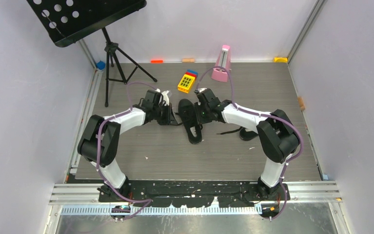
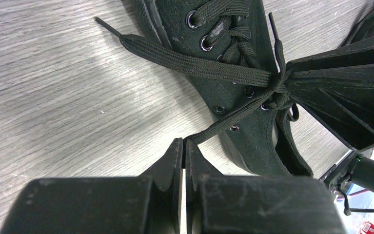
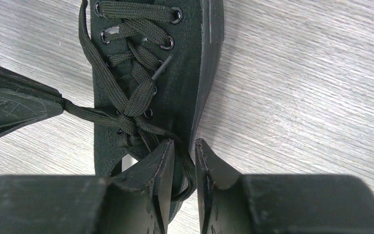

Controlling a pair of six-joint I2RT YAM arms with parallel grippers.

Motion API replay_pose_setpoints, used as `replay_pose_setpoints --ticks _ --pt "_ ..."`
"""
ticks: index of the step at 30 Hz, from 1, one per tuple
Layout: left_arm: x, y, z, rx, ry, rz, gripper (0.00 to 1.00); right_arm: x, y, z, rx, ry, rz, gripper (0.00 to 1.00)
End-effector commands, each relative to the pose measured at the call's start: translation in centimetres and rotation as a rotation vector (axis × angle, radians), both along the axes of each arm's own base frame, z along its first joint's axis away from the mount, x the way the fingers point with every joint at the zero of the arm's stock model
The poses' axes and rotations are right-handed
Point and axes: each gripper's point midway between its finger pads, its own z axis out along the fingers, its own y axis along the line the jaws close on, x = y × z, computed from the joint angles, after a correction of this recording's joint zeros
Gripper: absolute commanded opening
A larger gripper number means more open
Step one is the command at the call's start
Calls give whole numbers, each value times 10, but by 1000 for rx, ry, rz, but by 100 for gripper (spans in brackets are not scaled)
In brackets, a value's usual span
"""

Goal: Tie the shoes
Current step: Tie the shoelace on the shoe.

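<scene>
This looks like a lab test booth. A grey wooden table has plain white walls close around it, with metal rails along its near edge. A black music stand sits at its far left corner.

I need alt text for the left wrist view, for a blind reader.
The left gripper, at the bottom, pinches a lace of a black shoe lying on the grey table. The right gripper is slightly open at the lace near its knot.

Grey wood tbl, pale walls
</scene>
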Motion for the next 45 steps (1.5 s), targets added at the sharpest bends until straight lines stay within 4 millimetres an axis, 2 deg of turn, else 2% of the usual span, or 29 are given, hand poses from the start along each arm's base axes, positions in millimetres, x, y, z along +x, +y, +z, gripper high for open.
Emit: replay_pose_setpoints --ticks 1,2,7,8,12,18,26,40,42,45 --pt "8 -11 11 -45 -16 -15 0 8 4 25 26 -63 23 30" --pt "9 -12 11 -49 -16 -17 0 9 4 26 26 -65 24 29" --pt "9 -13 10 -45 -17 -17 0 10 5 29 21 -67 31 2" --pt "9 -12 10 -42 -16 -15 0 10 4 30 16 -69 26 1" --pt "7 -4 4 7 -2 5 0 14 -6 30 -11 -88 -28 0" --pt "0 11 -12 97 28 24 0 17 -25 21 -40 -80 -141 0" --pt "-4 11 -20 140 48 16 0 16 -33 16 -78 -72 -157 0" --pt "-16 41 -51 454 90 33 0 2 -61 -40 -168 37 -219 0" --pt "-18 40 -54 484 93 18 0 0 -64 -46 -181 42 -231 0" --pt "-17 53 -59 578 97 39 0 1 -80 -52 -243 24 -286 0"
